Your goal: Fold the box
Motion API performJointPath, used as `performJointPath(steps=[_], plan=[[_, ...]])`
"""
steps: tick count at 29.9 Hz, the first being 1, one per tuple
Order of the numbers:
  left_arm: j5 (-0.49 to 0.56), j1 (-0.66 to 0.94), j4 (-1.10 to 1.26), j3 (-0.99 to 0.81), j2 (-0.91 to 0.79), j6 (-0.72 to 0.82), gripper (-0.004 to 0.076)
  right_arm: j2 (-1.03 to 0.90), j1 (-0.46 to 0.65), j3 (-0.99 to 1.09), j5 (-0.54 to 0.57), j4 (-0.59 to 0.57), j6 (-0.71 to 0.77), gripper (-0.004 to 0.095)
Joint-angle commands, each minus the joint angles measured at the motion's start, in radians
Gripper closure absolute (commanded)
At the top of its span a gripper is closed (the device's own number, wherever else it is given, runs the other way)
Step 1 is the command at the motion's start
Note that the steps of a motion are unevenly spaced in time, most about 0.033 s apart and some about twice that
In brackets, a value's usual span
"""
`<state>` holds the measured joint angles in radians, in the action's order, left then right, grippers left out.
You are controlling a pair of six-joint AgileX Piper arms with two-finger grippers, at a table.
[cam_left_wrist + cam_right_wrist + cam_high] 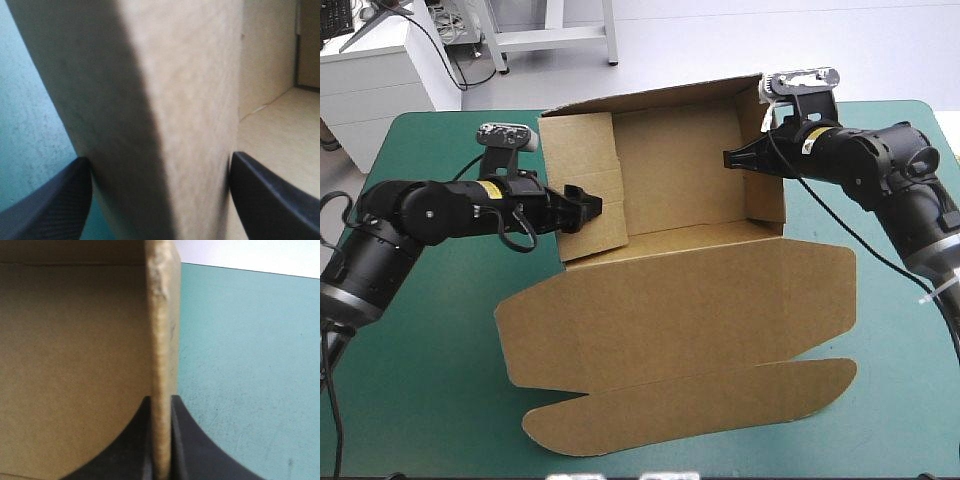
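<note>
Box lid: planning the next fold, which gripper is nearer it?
Left. The left gripper straddles the left wall close to the lid; the right gripper pinches the right wall farther back.

High overview; wrist close-ups of box (680,170)

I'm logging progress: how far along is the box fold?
Done: the box has its far wall and right wall raised. In hand: the right tool is shut on the right wall; the left tool, open, straddles the left wall. Left: the lid hangs open.
</note>
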<state>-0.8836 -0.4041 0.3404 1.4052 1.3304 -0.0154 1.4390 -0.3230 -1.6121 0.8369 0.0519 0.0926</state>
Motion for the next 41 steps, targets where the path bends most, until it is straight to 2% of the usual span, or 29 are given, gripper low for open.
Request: performJointPath(steps=[1, 3, 6, 9, 14, 16, 21, 30, 41], plan=[[0.052, -0.082, -0.186, 0.076, 0.015, 0.226, 0.0231, -0.039, 0.0, -0.033, -0.096, 0.021, 0.021, 0.0911], [0.052, -0.128, -0.297, 0.102, 0.034, 0.338, 0.0262, -0.039, 0.0, -0.033, -0.096, 0.021, 0.021, 0.0911], [0.102, -0.175, -0.372, 0.109, 0.037, 0.427, 0.0346, -0.039, 0.0, -0.033, -0.095, 0.019, 0.021, 0.0911], [0.143, -0.194, -0.376, 0.109, 0.037, 0.466, 0.0458, -0.039, 0.0, -0.033, -0.087, 0.014, 0.021, 0.0911], [0.139, -0.196, -0.37, 0.109, 0.037, 0.466, 0.0672, -0.039, 0.0, -0.033, -0.057, -0.016, 0.021, 0.0911], [0.15, -0.196, -0.37, 0.109, 0.037, 0.466, 0.0734, -0.039, 0.0, -0.033, -0.031, -0.01, 0.021, 0.0911], [0.172, -0.193, -0.367, 0.109, 0.051, 0.466, 0.0732, -0.039, 0.0, -0.033, 0.081, -0.003, 0.021, 0.0912], [0.058, -0.193, -0.378, 0.109, 0.145, 0.416, 0.0731, 0.049, 0.0, -0.033, 0.308, -0.003, -0.008, 0.0912], [0.014, -0.192, -0.406, 0.109, 0.288, 0.36, 0.0731, 0.225, 0.0, -0.031, 0.305, 0.023, -0.014, 0.0912]])
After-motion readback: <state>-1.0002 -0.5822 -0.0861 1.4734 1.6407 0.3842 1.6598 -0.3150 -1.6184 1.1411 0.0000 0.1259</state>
